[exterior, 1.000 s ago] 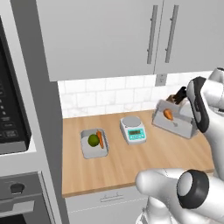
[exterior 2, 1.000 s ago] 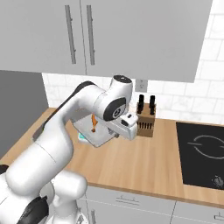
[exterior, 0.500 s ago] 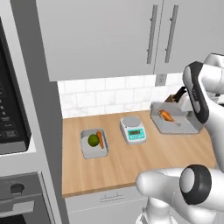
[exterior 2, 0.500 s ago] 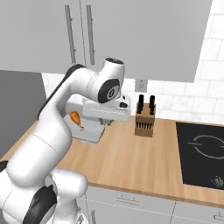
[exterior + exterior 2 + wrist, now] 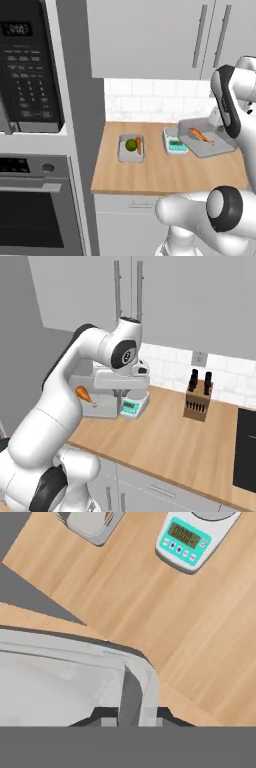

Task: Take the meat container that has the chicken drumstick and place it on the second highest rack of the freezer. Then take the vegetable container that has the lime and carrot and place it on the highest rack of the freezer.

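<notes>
My gripper (image 5: pixel 132 716) is shut on the rim of the grey meat container (image 5: pixel 206 140), which hangs level above the counter. The orange-brown chicken drumstick (image 5: pixel 200 134) lies inside it. From the right base view the gripper (image 5: pixel 122 392) hangs under the white wrist, with the container (image 5: pixel 97 404) and drumstick (image 5: pixel 85 394) to its left. The vegetable container (image 5: pixel 131 149) rests on the counter further left, holding the green lime (image 5: pixel 131 145) and the orange carrot (image 5: pixel 139 145). A corner of it (image 5: pixel 90 524) appears in the hand view. The freezer and its racks are out of view.
A white kitchen scale (image 5: pixel 175 145) stands on the wooden counter (image 5: pixel 165 175), partly hidden behind the held container in the left base view. A knife block (image 5: pixel 197 401) and black cooktop (image 5: pixel 247 446) lie to the right. A microwave (image 5: pixel 30 65) and oven (image 5: pixel 35 210) fill the tall unit at left.
The base has driven, so both base views have shifted and the microwave and oven have come further into sight. The drive has carried the meat container leftward, from near the knife block to in front of the scale.
</notes>
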